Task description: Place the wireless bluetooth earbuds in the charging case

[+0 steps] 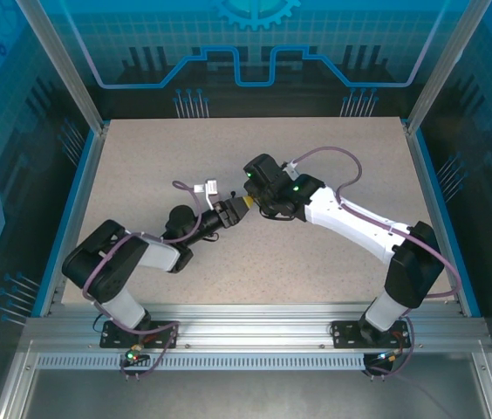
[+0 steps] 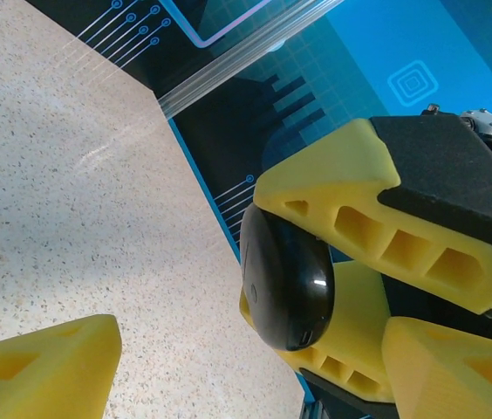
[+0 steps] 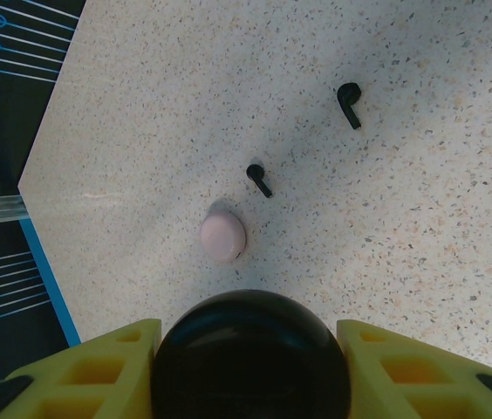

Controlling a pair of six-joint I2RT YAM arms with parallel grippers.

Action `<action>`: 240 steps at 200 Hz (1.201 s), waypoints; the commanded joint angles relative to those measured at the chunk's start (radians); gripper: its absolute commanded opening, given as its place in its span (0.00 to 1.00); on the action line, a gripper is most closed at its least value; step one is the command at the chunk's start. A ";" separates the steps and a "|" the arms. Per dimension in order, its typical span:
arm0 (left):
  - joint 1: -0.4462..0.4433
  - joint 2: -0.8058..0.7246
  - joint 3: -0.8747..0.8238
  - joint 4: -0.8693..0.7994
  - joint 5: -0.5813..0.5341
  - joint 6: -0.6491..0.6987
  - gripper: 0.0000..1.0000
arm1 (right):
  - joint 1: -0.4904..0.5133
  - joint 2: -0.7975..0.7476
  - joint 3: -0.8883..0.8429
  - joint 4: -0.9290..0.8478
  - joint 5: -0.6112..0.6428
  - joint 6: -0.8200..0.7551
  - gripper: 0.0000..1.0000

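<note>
The speckled table carried both arms, which met near the centre of the top view. The right arm reached in from the lower right and the left arm from the lower left. The right gripper and the left gripper stood tip to tip, just beside each other.

In the right wrist view, the right gripper's yellow fingers pinched a round black charging case at the bottom centre of the frame, one finger on each side. The left wrist view showed the same case clamped between those fingers at centre right. The left gripper's own fingers sat at the lower left and lower right corners of that view, spread wide, with nothing gripped. Contact with the case could not be determined.

A pale pink round case lay on the table, just above the black case in the right wrist frame. One black earbud lay near it, up and to the right. A second black earbud lay in the upper right, well apart from both cases.
</note>
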 commanded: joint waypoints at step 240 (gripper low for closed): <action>-0.031 0.081 0.145 0.046 -0.063 0.004 0.21 | -0.003 -0.009 -0.001 0.045 0.026 -0.005 0.37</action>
